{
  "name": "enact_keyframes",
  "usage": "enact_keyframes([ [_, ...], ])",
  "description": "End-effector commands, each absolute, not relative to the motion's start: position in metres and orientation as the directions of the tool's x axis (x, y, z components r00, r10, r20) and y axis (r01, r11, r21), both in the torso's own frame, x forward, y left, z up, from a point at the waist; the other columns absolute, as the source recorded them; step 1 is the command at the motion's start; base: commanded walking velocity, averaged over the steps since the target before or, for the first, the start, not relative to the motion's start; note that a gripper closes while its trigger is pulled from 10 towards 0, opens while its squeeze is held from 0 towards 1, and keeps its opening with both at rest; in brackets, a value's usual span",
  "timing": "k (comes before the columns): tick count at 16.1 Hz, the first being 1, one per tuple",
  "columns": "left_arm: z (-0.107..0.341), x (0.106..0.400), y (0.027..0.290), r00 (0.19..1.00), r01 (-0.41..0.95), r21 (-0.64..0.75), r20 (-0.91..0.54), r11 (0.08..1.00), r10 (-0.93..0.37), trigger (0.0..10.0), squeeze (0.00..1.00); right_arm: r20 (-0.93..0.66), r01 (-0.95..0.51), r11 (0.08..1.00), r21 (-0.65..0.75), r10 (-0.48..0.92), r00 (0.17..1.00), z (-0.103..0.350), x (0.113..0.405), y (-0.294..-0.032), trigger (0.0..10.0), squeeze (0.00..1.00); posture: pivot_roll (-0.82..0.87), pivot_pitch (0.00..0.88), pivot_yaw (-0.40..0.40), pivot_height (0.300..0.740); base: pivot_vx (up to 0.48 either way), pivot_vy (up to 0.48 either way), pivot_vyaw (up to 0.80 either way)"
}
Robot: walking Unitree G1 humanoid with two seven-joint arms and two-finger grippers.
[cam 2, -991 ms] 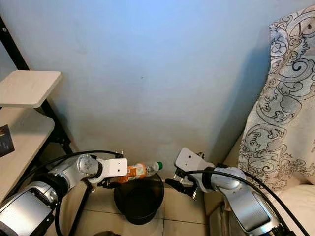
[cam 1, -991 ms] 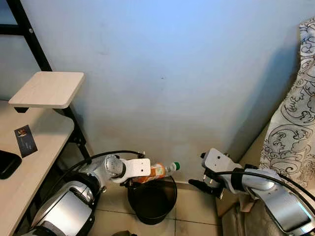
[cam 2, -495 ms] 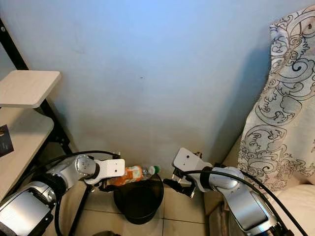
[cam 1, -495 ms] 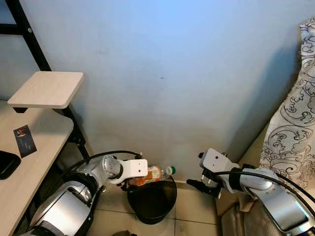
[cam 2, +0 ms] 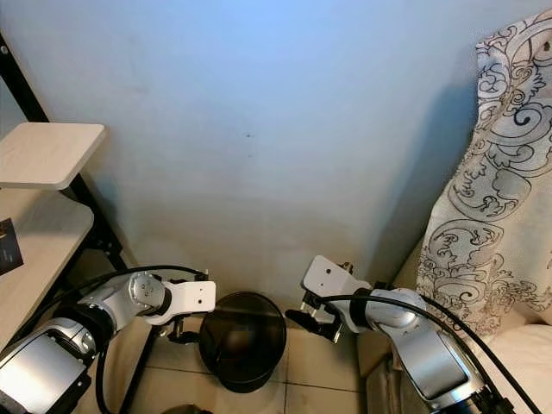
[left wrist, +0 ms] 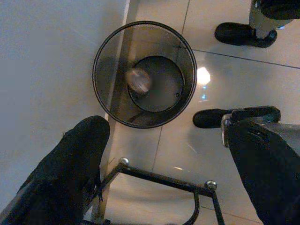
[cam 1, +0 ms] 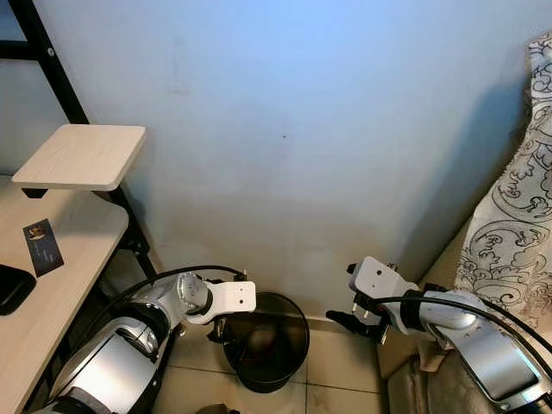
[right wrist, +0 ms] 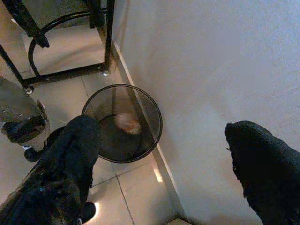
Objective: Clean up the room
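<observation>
The bottle [left wrist: 138, 79] has dropped from the left gripper [left wrist: 159, 159], whose jaws now gape wide, into the mesh wastebasket [left wrist: 105, 47] by the wall. The right gripper [right wrist: 164, 154] hovers nearby, spread and empty; this item is binned.

Plain pale blue wall [cam 1: 328, 129] above glossy tiled floor [left wrist: 234, 70]; wooden desk [cam 1: 52, 285] with raised shelf [cam 1: 82, 155]; patterned fabric [cam 2: 500, 172], possibly a curtain

- Head cameras look down from high at the wall [cam 1: 302, 129] and floor corner;
- both wrist cameras look down from nearer; all share the bin [left wrist: 144, 74].
</observation>
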State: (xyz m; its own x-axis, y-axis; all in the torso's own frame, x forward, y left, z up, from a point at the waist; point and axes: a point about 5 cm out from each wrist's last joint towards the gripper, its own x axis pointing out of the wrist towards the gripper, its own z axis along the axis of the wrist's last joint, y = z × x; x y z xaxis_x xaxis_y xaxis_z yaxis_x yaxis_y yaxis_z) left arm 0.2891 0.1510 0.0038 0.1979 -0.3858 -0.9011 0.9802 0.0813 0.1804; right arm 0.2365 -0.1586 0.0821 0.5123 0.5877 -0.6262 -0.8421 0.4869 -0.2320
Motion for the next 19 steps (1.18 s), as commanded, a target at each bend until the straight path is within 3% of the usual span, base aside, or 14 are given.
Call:
enact_keyframes([
  [1,0.009,0.294,0.151,0.241,0.970,0.208,-0.869,0.124,-0.433,10.0,1.00,-0.609,-0.829,0.504,-0.243,0.586,0.535,0.083,0.238,-0.159,10.0,0.00,-0.11,0.000,0.012,0.740,0.000,0.000,0.00],
  [2,0.011,0.295,0.149,0.257,0.966,0.216,-0.853,0.142,-0.454,10.0,1.00,-0.602,-0.821,0.516,-0.244,0.583,0.546,0.083,0.238,-0.159,10.0,0.00,-0.11,0.000,0.012,0.740,0.000,0.000,0.00],
  [3,0.021,0.302,0.138,0.335,0.939,0.212,-0.746,0.271,-0.576,10.0,1.00,-0.562,-0.769,0.591,-0.244,0.560,0.609,0.084,0.239,-0.162,10.0,0.00,-0.10,0.000,0.017,0.740,0.000,0.000,0.00],
  [4,0.034,0.310,0.127,0.424,0.889,0.125,-0.589,0.441,-0.688,10.0,1.00,-0.526,-0.694,0.684,-0.226,0.514,0.678,0.083,0.239,-0.166,10.0,0.00,-0.10,0.000,0.020,0.740,0.000,0.000,0.00],
  [5,0.040,0.312,0.123,0.460,0.868,0.094,-0.522,0.488,-0.718,10.0,1.00,-0.511,-0.663,0.716,-0.217,0.495,0.703,0.083,0.238,-0.167,10.0,0.00,-0.10,0.000,0.020,0.740,0.000,0.000,0.00],
  [6,0.051,0.314,0.120,0.534,0.826,0.066,-0.409,0.560,-0.740,10.0,0.93,-0.467,-0.572,0.792,-0.211,0.432,0.771,0.083,0.239,-0.171,10.0,0.00,-0.10,0.000,0.043,0.740,0.000,0.000,0.00],
  [7,0.062,0.315,0.121,0.623,0.765,0.059,-0.319,0.641,-0.714,10.0,0.71,-0.412,-0.456,0.859,-0.232,0.338,0.846,0.085,0.240,-0.176,10.0,0.00,-0.10,0.000,0.053,0.740,0.000,0.000,0.00],
  [8,0.066,0.314,0.122,0.652,0.742,0.058,-0.291,0.667,-0.700,10.0,0.66,-0.399,-0.412,0.883,-0.226,0.302,0.866,0.084,0.240,-0.177,10.0,0.00,-0.10,0.000,0.062,0.740,0.000,0.000,0.00],
  [10,0.080,0.308,0.128,0.775,0.622,0.102,-0.221,0.777,-0.592,10.0,0.15,-0.341,-0.210,0.965,-0.158,0.146,0.928,0.085,0.239,-0.178,10.0,0.00,-0.10,0.000,0.076,0.740,0.000,0.000,-0.37],
  [12,0.105,0.287,0.131,0.855,0.517,0.072,-0.090,0.853,-0.510,10.0,0.14,-0.274,-0.077,0.992,-0.101,0.046,0.961,0.090,0.239,-0.172,10.0,0.00,-0.08,0.000,0.086,0.740,0.000,0.000,-0.76],
  [16,0.101,0.272,0.163,0.969,0.235,0.124,-0.115,0.964,-0.221,10.0,0.15,-0.254,-0.006,0.990,-0.141,-0.031,0.967,0.092,0.243,-0.177,10.0,0.00,-0.04,0.000,0.076,0.740,0.000,0.000,-0.77],
  [19,0.103,0.258,0.168,0.979,0.163,0.068,-0.135,0.984,-0.153,10.0,0.15,-0.253,0.022,0.989,-0.148,-0.059,0.966,0.091,0.242,-0.181,10.0,0.00,-0.02,0.000,0.061,0.740,0.000,0.000,-0.77],
])
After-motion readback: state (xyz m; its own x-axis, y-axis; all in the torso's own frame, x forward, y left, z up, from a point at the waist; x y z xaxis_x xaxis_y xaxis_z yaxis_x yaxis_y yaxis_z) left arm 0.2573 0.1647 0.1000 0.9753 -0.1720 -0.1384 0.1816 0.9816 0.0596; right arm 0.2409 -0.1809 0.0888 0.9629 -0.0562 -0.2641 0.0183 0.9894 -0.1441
